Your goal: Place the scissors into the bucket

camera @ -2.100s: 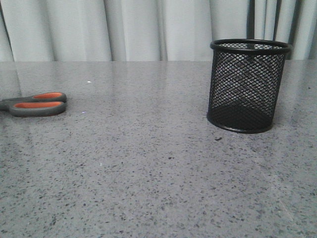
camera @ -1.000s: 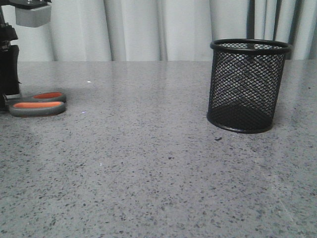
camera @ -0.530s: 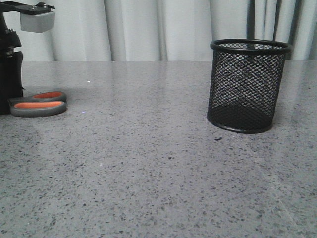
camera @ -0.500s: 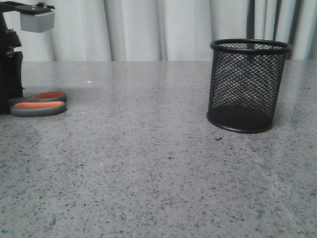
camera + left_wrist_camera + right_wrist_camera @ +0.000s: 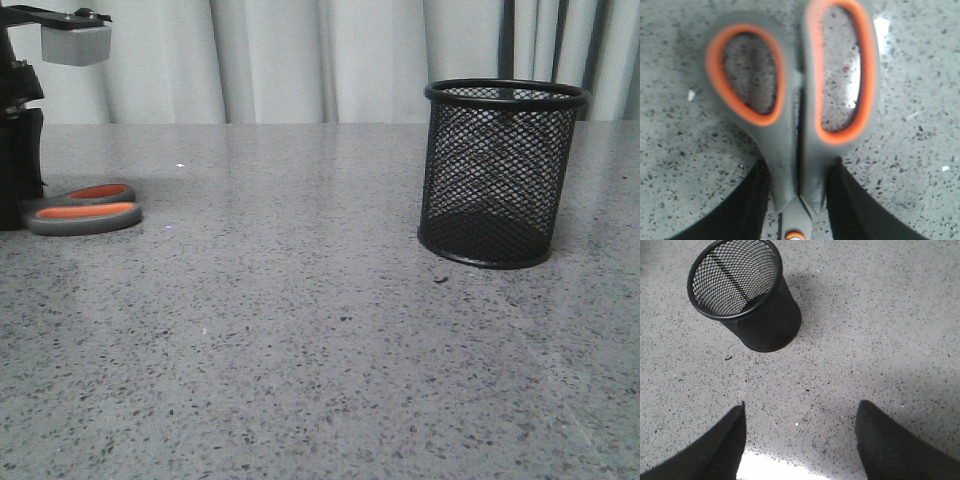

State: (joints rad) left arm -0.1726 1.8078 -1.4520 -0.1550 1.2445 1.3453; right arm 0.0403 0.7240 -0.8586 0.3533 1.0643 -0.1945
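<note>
The scissors (image 5: 85, 215) lie flat on the table at the far left, dark grey handles with orange linings pointing right. In the left wrist view the scissors (image 5: 790, 100) fill the frame. My left gripper (image 5: 800, 167) has a black finger pressed on each side of the handle neck, just above the pivot screw. It shows at the left edge of the front view (image 5: 14, 205). The blades are hidden. The bucket (image 5: 500, 170), a black wire-mesh cup, stands upright and empty at the right. My right gripper (image 5: 801, 407) is open and empty, above the table near the bucket (image 5: 747, 300).
The grey speckled table (image 5: 300, 350) stretches between the scissors and the bucket. Pale curtains (image 5: 300, 60) hang behind the table's far edge. A bright glare patch (image 5: 770, 467) lies between the right fingers.
My left arm came into view at the far left and lowered onto the scissors. The scissors have since shifted slightly to the right. The bucket has not moved.
</note>
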